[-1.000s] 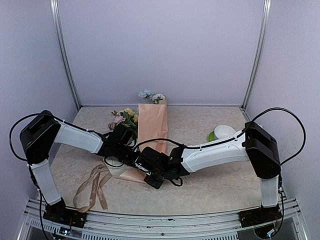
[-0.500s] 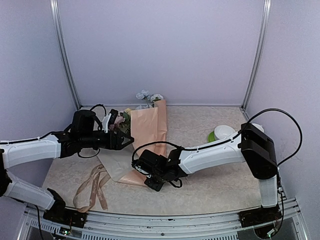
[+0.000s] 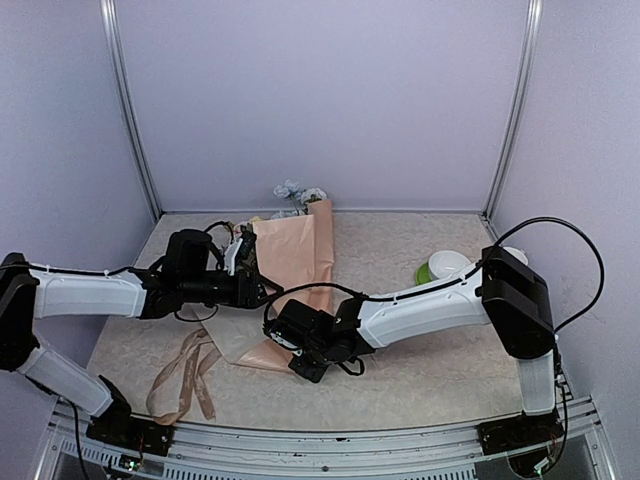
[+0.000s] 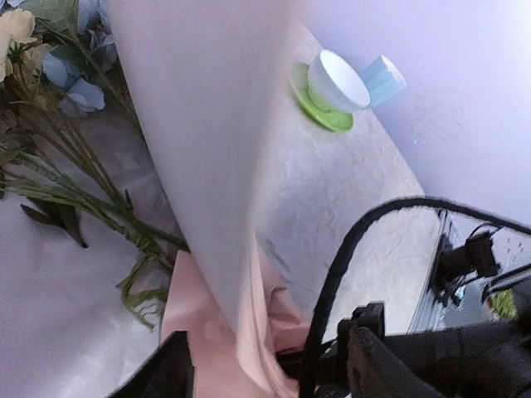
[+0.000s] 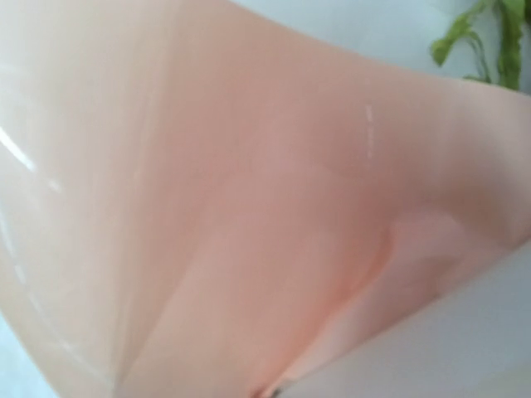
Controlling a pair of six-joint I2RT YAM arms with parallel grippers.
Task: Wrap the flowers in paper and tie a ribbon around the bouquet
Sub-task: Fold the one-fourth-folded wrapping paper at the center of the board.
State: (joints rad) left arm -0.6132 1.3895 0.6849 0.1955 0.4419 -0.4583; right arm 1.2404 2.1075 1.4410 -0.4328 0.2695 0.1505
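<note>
The peach-pink paper (image 3: 293, 256) lies folded over, one flap raised, its narrow end toward me. The flowers (image 3: 291, 190) peek out at its far rim, and their green stems (image 4: 79, 186) lie on the sheet inside. My left gripper (image 3: 256, 284) is at the paper's left edge, open, with the raised flap (image 4: 207, 166) between its black fingers (image 4: 162, 375). My right gripper (image 3: 301, 350) is shut on the narrow lower end of the paper (image 5: 249, 207), which fills the right wrist view and hides the fingers. The beige ribbon (image 3: 184, 376) lies looped near the front left.
A white cup (image 3: 447, 262) on a green saucer (image 4: 324, 114) stands at the right of the table, with a pale blue object (image 4: 384, 77) behind it. The right arm's black cable (image 4: 348, 265) arcs across beside the paper. Walls close in the back and sides.
My left gripper rose from near the paper's lower end, opened a little wider and pulled back left, then came in again at the paper's left edge. The flap now stands wider. The right gripper stayed put.
</note>
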